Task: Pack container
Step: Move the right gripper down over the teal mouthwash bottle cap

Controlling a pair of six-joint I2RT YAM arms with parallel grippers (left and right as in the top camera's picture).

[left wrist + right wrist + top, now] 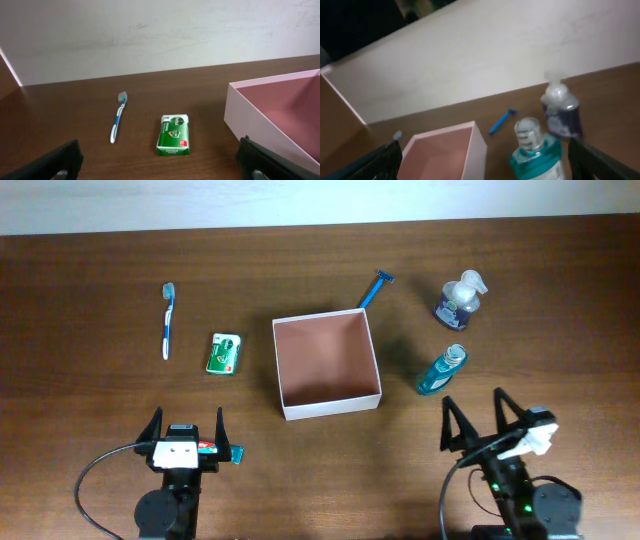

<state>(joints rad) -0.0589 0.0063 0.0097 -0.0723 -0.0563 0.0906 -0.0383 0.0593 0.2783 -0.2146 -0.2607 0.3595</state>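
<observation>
Container [325, 362]: a square, low box with thin white walls and a red-brown floor. It sits open in the middle of the desk [90, 360], turned a little.
Inside the container: only its bare floor shows.
Left of the container: a small green packet [225, 352] lies flat near the left wall, not touching it. A blue and white toothbrush [168, 321] lies farther left.
Behind the container: a blue razor [376, 289] lies slanted just past the far right corner.
Right of the container: a blue-green bottle [442, 370] with a clear cap stands near the right wall. A purple bottle [457, 301] with a white pump stands behind it.
Left gripper [188, 415]: at the front left of the desk, fingers wide apart, holding nothing.
Right gripper [472, 400]: at the front right, just in front of the blue-green bottle, fingers wide apart, holding nothing.
Desk: dark brown wood.
Room: a pale wall [300, 200] runs along the far edge of the desk.
Hard to see: the right wrist view is blurry and tilted. The left wrist view cuts the container off at the right edge. The words on the packet and bottles are too small to read.
</observation>
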